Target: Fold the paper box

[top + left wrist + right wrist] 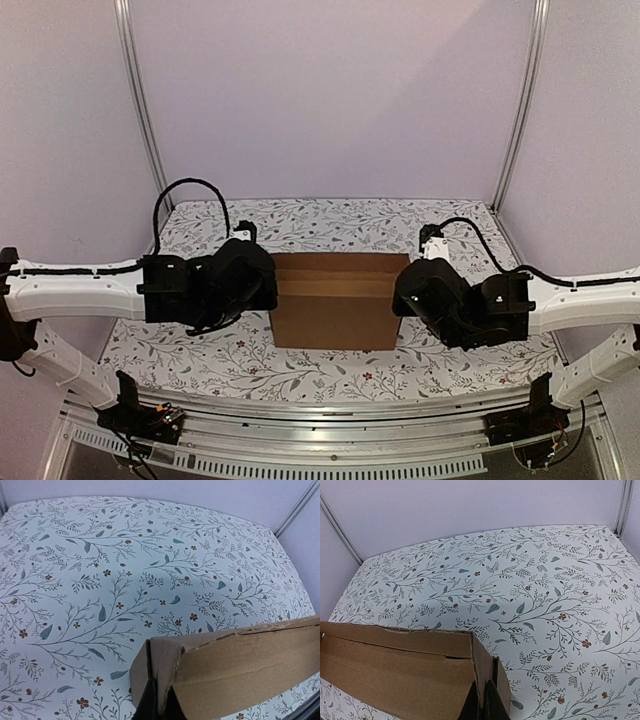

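The paper box (335,312) is plain brown cardboard, standing partly formed in the middle of the table between both arms. My left gripper (270,285) is at its left end. In the left wrist view this gripper (161,683) is shut on the box's (240,665) end wall, with the cardboard pinched between its dark fingers (147,705). My right gripper (400,295) is at the right end. In the right wrist view it (481,681) is shut on that end wall of the box (395,670), where a folded flap lies doubled against the wall.
A floral tablecloth (330,215) covers the table. Pale walls and metal frame posts (140,100) (520,100) close in the back and sides. A metal rail (330,425) runs along the near edge between the arm bases.
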Available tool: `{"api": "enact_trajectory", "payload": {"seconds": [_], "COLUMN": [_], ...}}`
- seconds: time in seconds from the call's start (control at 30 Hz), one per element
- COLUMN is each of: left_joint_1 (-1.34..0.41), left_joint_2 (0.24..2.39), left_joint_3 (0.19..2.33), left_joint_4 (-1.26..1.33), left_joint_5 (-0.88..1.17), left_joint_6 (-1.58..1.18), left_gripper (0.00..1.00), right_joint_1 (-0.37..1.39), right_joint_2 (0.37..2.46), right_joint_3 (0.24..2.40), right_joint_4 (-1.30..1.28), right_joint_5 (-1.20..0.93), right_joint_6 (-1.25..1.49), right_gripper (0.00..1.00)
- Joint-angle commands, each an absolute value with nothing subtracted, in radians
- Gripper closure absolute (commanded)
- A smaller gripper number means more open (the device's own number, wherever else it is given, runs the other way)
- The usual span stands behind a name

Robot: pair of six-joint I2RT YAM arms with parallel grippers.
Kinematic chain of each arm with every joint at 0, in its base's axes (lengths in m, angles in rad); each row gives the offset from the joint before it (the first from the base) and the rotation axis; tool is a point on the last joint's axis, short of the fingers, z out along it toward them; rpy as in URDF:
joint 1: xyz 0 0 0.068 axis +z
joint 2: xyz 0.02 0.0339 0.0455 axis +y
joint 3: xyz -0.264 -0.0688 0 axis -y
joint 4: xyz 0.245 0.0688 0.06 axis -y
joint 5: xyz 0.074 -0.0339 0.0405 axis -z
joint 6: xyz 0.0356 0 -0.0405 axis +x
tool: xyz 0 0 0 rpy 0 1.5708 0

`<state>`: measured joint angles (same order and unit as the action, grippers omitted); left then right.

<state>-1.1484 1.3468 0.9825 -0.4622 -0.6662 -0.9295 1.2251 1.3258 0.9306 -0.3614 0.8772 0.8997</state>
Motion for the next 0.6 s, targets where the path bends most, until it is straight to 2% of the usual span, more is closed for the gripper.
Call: {"api": "enact_trajectory", "payload": {"seconds": [0.0,0.57], "left_joint_1": [-1.172,-1.175], "left_joint_2": [1.42,1.456], "left_joint_3": [0.946,0.99], "left_joint_4": [-0.585,-0.606], "left_joint_5": [-0.521,-0.514], "left_joint_6": [-0.961,-0.956], "left_gripper": [1.0,1.0], "right_joint_1": [1.242,1.242], "right_joint_2": [1.303,1.282], "right_joint_3": [0.878,0.802], "right_joint_4": [-0.38,-0.33], "right_joint_5": [0.816,0.832], "right_joint_6": [0.869,0.879], "right_gripper": [1.0,1.0]}}
